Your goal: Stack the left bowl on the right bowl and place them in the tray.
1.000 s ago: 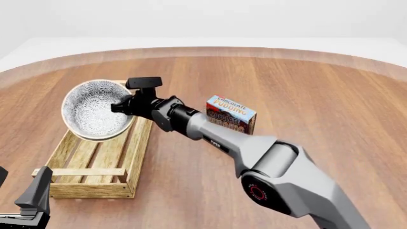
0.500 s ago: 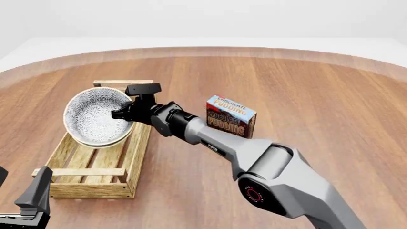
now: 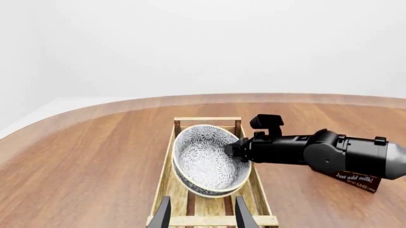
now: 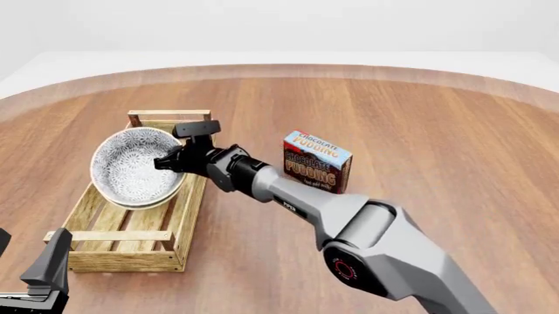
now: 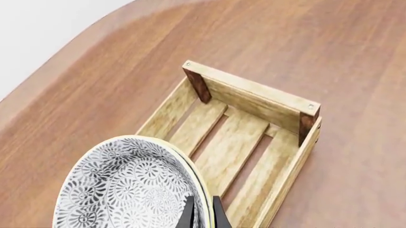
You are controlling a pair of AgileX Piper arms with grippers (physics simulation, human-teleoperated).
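Two patterned grey-white bowls [image 4: 131, 167] are nested one in the other. My right gripper [image 4: 170, 161] is shut on their rim and holds them tilted over the far half of the light-wood slatted tray [image 4: 131, 219]. In the left wrist view the bowls [image 3: 206, 161] sit low between the tray's [image 3: 206, 119] sides; I cannot tell whether they touch its floor. The right wrist view shows the rim of the bowls [image 5: 127, 190] pinched between the fingers of the right gripper [image 5: 203, 211], with the tray's far end [image 5: 254, 99] beyond. My left gripper [image 4: 48, 261] is open and empty, near the tray's near end.
A chocolate pudding box [image 4: 317, 160] stands on the wooden table to the right of the tray, close to the right arm's forearm. It also shows in the left wrist view [image 3: 358, 178]. The tray's near half holds nothing.
My right gripper has lowered the nested bowls toward the tray and brought them slightly nearer, uncovering the tray's far end handle. The left arm has not moved.
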